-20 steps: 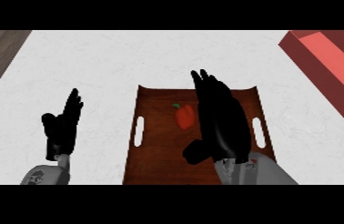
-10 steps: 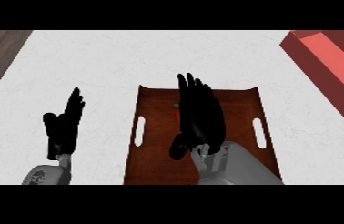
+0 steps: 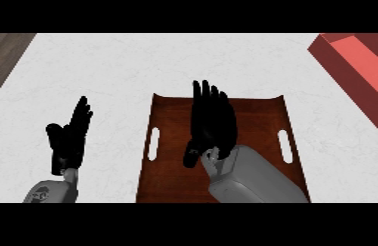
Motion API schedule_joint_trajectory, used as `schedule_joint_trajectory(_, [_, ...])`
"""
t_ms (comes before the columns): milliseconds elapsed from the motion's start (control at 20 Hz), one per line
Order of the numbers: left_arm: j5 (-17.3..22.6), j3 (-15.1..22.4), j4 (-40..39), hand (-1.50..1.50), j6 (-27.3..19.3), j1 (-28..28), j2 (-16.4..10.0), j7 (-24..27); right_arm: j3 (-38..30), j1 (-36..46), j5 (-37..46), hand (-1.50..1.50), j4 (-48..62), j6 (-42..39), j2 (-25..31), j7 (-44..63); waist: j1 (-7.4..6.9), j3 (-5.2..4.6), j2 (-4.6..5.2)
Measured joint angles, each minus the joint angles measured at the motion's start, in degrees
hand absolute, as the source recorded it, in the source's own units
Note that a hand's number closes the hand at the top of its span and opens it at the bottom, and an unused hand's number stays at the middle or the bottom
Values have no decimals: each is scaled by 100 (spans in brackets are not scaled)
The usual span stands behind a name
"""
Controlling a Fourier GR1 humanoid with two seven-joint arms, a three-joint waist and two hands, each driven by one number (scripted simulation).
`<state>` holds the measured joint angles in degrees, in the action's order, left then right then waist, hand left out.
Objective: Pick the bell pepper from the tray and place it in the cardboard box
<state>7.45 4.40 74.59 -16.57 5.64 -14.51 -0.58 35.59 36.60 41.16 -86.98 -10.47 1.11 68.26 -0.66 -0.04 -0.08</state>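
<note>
The tray (image 3: 173,121), dark brown with a slot handle in each side wall, lies on the white table (image 3: 148,65) at the lower middle of the head view. The right hand (image 3: 212,125) is spread flat over the tray's centre, its fingers straight and pointing away from the robot and its thumb (image 3: 193,155) angled out toward the left slot (image 3: 153,144), so it is open and grips nothing that can be seen. The pepper does not show; the black hand hides the middle of the tray, and whether it lies beneath cannot be told. The right forearm (image 3: 255,179) covers the tray's near right part, beside the right slot (image 3: 284,146). The left hand (image 3: 68,140) rests open off the tray's left side, fingers up, clear of the tray. Its forearm (image 3: 48,192) bears a small dark mark, too small to read. The red box (image 3: 351,65) sits at the upper right edge, well apart from the tray and both hands, only partly in view.
</note>
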Motion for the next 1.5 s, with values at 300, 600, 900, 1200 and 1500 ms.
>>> schedule_joint_trajectory(300, [-27, -31, -23, 0, 39, 26, 28, 7, 108, 187, -95, -150, 353, 154, 3, 74, -8, -1, 1])
schedule_joint_trajectory(600, [-56, -77, -36, 0, 48, 33, 42, 13, 32, 432, -269, -150, 824, 268, 2, 69, -13, -1, 4])
schedule_joint_trajectory(900, [-68, -84, 106, 0, 58, -53, 70, -55, 9, 384, -214, -150, 1095, 277, -1, 6, 12, 0, -3])
schedule_joint_trajectory(1200, [-130, -138, -20, 0, 45, 53, 116, -41, -126, 456, -203, -150, 1513, 271, -13, -157, 27, 1, 5])
schedule_joint_trajectory(1500, [-145, -205, -140, 0, 145, 98, 110, 1, 60, 509, -326, -150, 1818, 430, -16, -154, 1, 2, 8])
